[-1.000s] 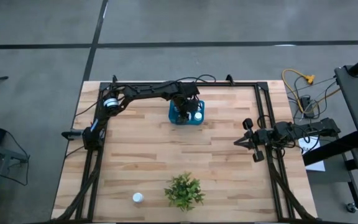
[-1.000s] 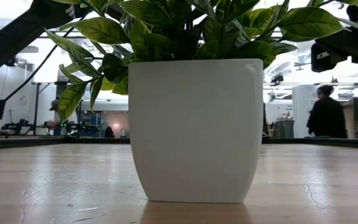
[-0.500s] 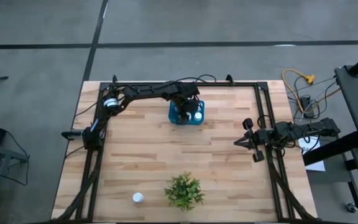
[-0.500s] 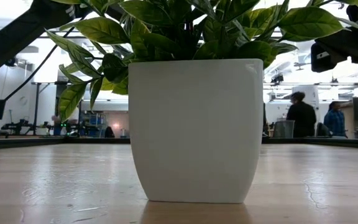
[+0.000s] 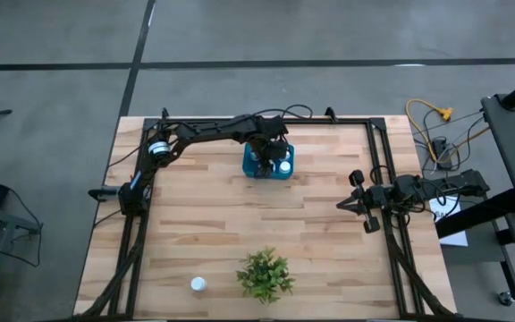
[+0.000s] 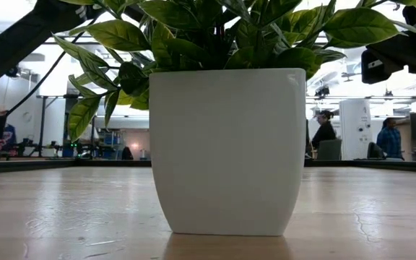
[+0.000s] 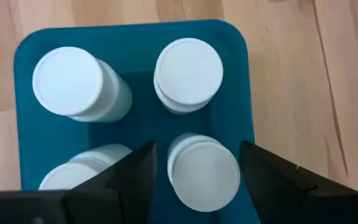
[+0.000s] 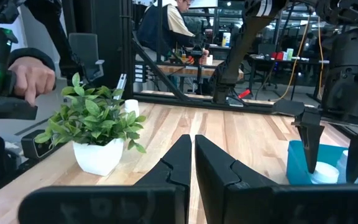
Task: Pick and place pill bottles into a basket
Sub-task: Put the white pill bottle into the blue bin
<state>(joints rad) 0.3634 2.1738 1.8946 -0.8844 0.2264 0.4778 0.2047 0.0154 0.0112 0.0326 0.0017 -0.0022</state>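
Note:
The teal basket [image 5: 257, 170] stands at the table's far middle. Several white pill bottles [image 7: 66, 81] [image 7: 188, 66] stand upright in it. My left gripper [image 5: 273, 154] [image 7: 197, 146] hangs open over the basket, pointing steeply down. Its fingers [image 7: 138, 171] stand on either side of one more upright bottle [image 7: 204, 174] on the basket's floor. Another pill bottle [image 5: 198, 284] stands alone on the table near the front left. My right gripper [image 5: 342, 205] [image 8: 193, 143] waits shut and level at the table's right side, with nothing in it.
A potted green plant [image 5: 265, 274] [image 6: 228, 152] stands near the front middle, right of the lone bottle. Black frame rails [image 5: 138, 215] run along the table's left, right and far sides. A person's hand [image 8: 33, 74] shows beyond the table.

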